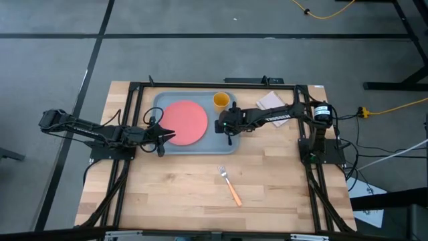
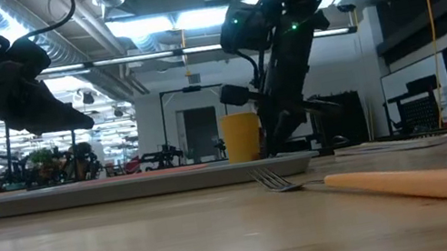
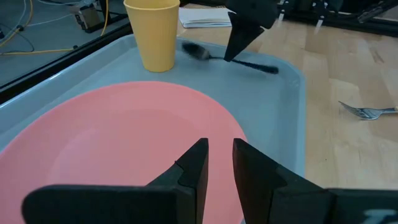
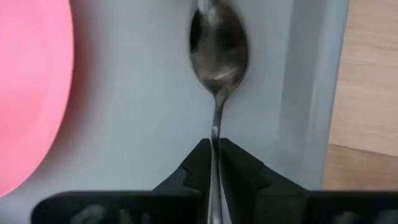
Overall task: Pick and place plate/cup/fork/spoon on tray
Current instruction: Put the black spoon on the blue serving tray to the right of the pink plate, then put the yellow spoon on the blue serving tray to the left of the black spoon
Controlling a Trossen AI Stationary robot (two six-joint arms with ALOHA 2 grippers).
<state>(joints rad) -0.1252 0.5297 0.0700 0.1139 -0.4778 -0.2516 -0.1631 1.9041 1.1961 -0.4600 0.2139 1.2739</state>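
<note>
Where the two dark fingers of the right gripper meet, the thin handle of the slim dark spoon is pinched between them, as is seen in the right wrist view. Its oval bowl is shown lying on the floor of the large grey-blue rectangular tray, between the tray's raised rim and the edge of the flat round salmon-pink plate. From the left wrist view the same spoon is seen sideways on, with the right gripper pointing down onto its handle just beside the small yellow-orange cup, which stands upright in the tray's far corner.

In that view the left gripper is seen with its fingers drawn close together and a narrow gap left between them, nothing being held; it is poised over the near edge of the plate.

From above, the plate is shown filling the tray's left half, the cup at the upper right corner, the right gripper over the tray's right side and the left gripper at its left edge.

The small fork with silver tines and an orange handle is seen lying on the bare wooden table, well apart from the tray; in the low view it lies nearest the camera. A small white folded napkin is placed beside the tray's right end.
</note>
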